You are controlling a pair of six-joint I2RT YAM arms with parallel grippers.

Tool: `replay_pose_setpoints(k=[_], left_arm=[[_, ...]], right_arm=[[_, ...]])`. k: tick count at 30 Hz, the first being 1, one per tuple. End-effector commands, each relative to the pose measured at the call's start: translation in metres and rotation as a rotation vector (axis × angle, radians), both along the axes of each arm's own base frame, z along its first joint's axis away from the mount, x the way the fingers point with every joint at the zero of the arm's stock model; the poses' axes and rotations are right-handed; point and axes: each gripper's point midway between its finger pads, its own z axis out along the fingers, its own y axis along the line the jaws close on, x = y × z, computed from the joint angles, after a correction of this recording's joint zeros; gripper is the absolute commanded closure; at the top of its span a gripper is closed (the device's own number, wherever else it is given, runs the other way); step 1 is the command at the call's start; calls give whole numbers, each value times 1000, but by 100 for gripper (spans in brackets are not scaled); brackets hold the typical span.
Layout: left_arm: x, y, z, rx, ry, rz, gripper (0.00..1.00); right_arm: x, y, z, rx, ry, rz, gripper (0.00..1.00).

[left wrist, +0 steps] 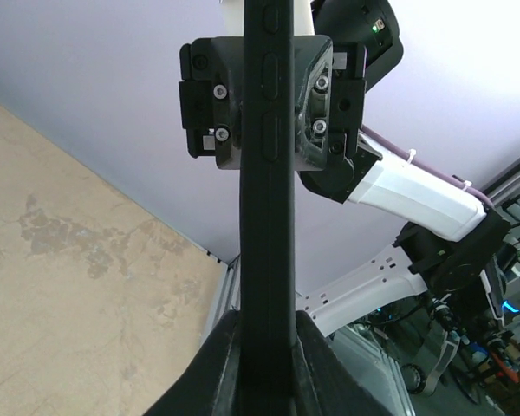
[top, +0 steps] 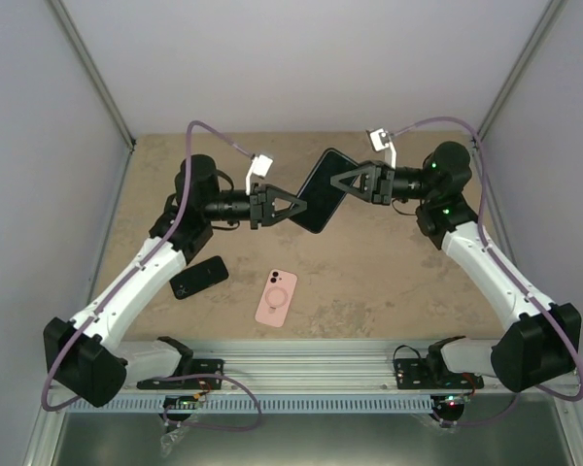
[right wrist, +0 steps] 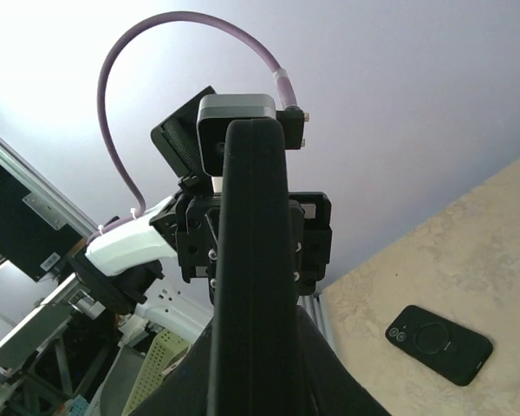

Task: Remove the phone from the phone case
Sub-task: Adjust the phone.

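Right up against both wrist lenses runs the dark edge of the cased phone (left wrist: pixel 269 225). It is a thin slab with raised side buttons, rising from between each claw's own fingers toward the other claw at its far end.

Widest of all is the tan desk (top: pixel 389 282), and the phone touches it nowhere. It hangs tilted in the air over the far half, bridged between the left arm (top: pixel 136 280) and the right arm (top: pixel 496 272). The left claw (top: pixel 293 208) is clamped on the phone's lower end and the right claw (top: pixel 342 183) on its upper end, both narrow and pinching across the flat faces.

Below, flat on the desk and well apart from the claws, lie a pink case (top: pixel 276 297), ring side up, and a black case (top: pixel 197 278) near it to the left. We cannot tell whether either holds a handset.

We judge the extraction to be at its start. We see no gap between shell and handset, though the edge is too dark to be sure. The next move calls for one claw to hold firm while the other shifts to the case's lip alone and peels a corner back. While both squeeze shell and handset together, nothing can part.
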Motion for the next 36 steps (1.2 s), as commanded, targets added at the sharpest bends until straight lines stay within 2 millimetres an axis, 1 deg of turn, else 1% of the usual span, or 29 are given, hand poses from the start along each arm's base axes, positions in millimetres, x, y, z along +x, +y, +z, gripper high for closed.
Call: replay_pose_setpoints(k=[1,3,7,8,10,14,16,20,23,26,30,34,36], left_arm=[[19,28,24,-79,-49,151,91],[19,37,26,-95,-58,172,84],[16,48,29,-100,-74,195,43],[15,49,28,-93,-87,199,37],[12,50,25,-82,-94,197,31],[2,50,18,-66,-128,158,18],[-2,51,11,-45,-149,132,14],[-15,50,0,16,-201,54,13],[-16,49,-1,41,-241,24,15],[-15,47,-4,55,-267,0,21],[-17,45,-7,54,-273,-39,29],[-17,43,-20,62,-236,-54,35],[-20,39,-25,65,-234,-70,37]], right_arm=[[-10,-3,18,31,-66,0,99],[-10,-1,20,34,-73,6,99],[-6,1,25,46,-84,8,99],[-4,2,24,46,-82,8,99],[-2,3,26,46,-88,10,100],[2,5,23,31,-87,12,99],[4,6,19,18,-84,17,100],[0,7,10,-7,-93,40,99],[-7,6,1,-29,-103,75,99],[-12,7,-5,-43,-146,131,99],[-10,7,-7,-60,-167,179,99],[-9,7,-10,-61,-174,191,99],[-7,7,-11,-59,-171,174,99]])
